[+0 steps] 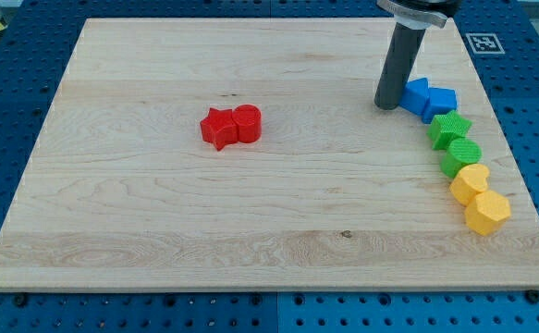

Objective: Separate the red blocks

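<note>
Nearest the view's bottom, the pale wooden board that serves as the surface (158, 231) is bare wood grain, and it rests on a blue perforated bench (1, 313).

Toward the view's right edge a curved row of blocks runs upward. It starts with a yellow hexagonal block (487, 213) lowest, touching a yellow heart-shaped block (470, 182) just above it. Next come a green round block (460, 157) and a green star-shaped block (449, 128), each touching its neighbour.

Left of centre and well apart from that row sit the task's things: a red star-shaped block (218, 128) on the view's left and a red round block (247, 122) on its right, pressed against each other with open board all round them.

Farther up on the right, two blue blocks (430, 96) end the curved row; their shapes are hard to tell. The arm carries no hand, only a straight dark rod, so nothing is gripped. The rod's tip (388, 104) stands on the surface just beside the blue pair, on their left, and well apart from the red blocks. No block stands between the tip and the red pair.
</note>
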Robot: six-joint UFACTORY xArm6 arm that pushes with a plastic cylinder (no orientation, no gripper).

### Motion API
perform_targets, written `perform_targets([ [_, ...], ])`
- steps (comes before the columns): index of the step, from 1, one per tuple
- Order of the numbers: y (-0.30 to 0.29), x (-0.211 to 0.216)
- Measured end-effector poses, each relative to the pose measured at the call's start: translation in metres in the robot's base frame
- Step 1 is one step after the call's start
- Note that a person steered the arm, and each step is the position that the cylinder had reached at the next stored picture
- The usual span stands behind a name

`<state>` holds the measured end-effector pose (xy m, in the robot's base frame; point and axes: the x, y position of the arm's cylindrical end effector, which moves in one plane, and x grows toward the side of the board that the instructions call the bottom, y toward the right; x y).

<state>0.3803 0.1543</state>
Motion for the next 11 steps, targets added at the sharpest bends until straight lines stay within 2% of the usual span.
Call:
perform_targets([
  [2,0.000,0.018],
  [3,0.005,-0.004],
  [6,0.014,-0.029],
  [8,0.015,-0.021],
  [9,0.015,-0.004],
  [11,0.037,-0.005],
])
